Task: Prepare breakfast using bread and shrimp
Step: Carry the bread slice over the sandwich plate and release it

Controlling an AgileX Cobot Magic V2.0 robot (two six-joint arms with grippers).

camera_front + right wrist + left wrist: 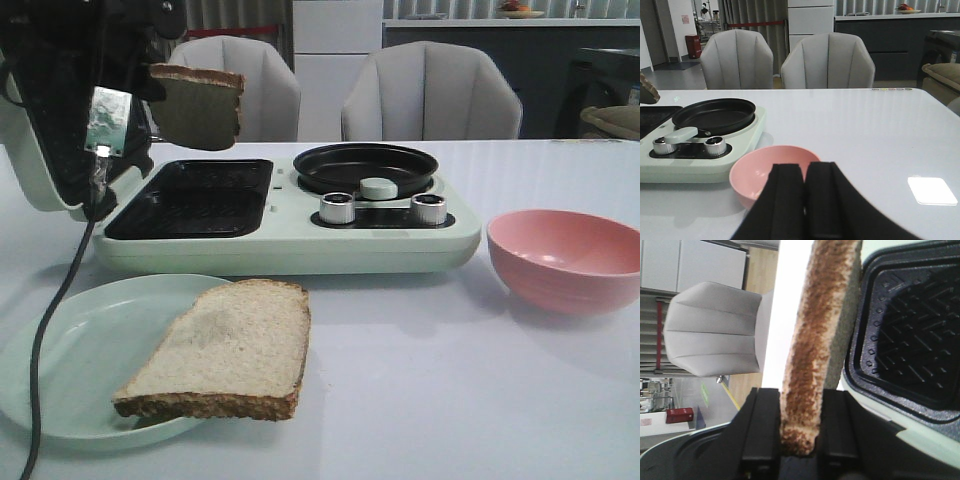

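My left gripper (800, 427) is shut on one slice of bread (815, 335), pinching its brown crust edge. In the front view that slice (197, 108) hangs in the air above the left end of the black grill tray (195, 197). A second bread slice (225, 350) lies flat on the pale green plate (60, 370) at the front left. My right gripper (805, 195) is shut with nothing in it, just in front of the pink bowl (757, 170). The shrimp is out of view.
A pale green breakfast maker (300, 245) spans the table's middle, with a black frying pan (365, 168) and two silver knobs (337, 208). The pink bowl (565, 258) stands to its right. A black cable (45, 330) hangs over the plate. Two grey chairs stand behind.
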